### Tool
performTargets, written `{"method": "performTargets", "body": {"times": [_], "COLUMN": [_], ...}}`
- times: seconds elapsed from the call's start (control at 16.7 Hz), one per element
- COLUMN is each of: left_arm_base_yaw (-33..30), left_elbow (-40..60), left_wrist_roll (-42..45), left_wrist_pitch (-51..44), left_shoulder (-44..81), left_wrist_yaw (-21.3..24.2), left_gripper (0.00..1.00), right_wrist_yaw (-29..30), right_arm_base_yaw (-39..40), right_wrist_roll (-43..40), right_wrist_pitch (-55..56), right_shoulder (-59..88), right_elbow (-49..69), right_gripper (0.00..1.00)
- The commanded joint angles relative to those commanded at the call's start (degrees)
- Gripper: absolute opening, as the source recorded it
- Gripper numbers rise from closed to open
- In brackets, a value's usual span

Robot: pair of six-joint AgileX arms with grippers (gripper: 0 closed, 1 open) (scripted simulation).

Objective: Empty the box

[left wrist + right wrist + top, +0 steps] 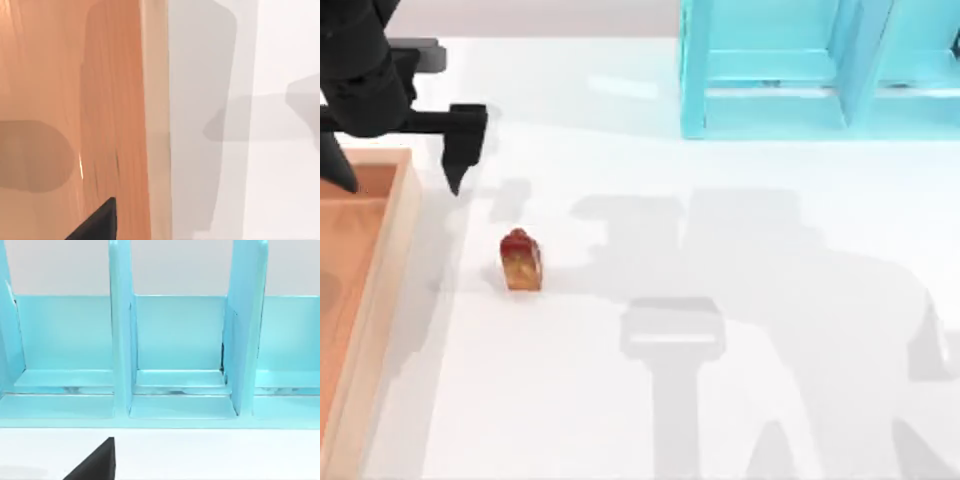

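Box (380, 290): lying along the left edge of the table (720, 300), running off the top view's left and bottom sides, showing a tan rim and an orange-brown floor. Hanging over its far right corner, left gripper (400, 188), spreading wide and holding nothing, reaching one finger (340, 170) down over the floor and the other outside the rim, above white table. Looking down through the left wrist view: catching the wood floor, the rim wall beside it and bare table beyond, with grey shadows crossing all three.

Standing upright just right of the box (outside it, apart from the rim, nearer the viewer than the gripper): small item (521, 262), red on top and amber below, touching neither finger.

Moving on rightward: sitting at the table's far right, turquoise shelf (770, 70), dividing into open compartments. Facing those compartments from close by in the right wrist view, right gripper (97, 462), showing as a dark wedge at the picture's edge; wide or narrow, impossible to tell.
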Motion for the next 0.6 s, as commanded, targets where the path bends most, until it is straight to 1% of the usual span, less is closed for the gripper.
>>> {"method": "performTargets", "body": {"times": [0.24, 0.36, 0.48, 0.6], "left_arm_base_yaw": [12.84, 17.40, 19.58, 19.75], "left_elbow": [-0.41, -1.06, -1.50, -1.53], "left_wrist_roll": [12.27, 16.72, 18.90, 19.07], "left_wrist_pitch": [-2.68, -4.04, -4.92, -5.00], "left_shoulder": [-3.43, -4.50, -4.92, -4.94], "left_wrist_yaw": [0.15, -0.03, -0.19, -0.20], "left_gripper": [1.00, 1.00, 1.00, 1.00], "right_wrist_yaw": [0.00, 0.00, 0.00, 0.00], "right_arm_base_yaw": [0.00, 0.00, 0.00, 0.00], "right_wrist_roll": [0.00, 0.00, 0.00, 0.00], "right_wrist_pitch": [0.00, 0.00, 0.00, 0.00], "right_shoulder": [0.00, 0.00, 0.00, 0.00], "right_elbow": [0.00, 0.00, 0.00, 0.00], "right_gripper": [1.00, 1.00, 1.00, 1.00]}}
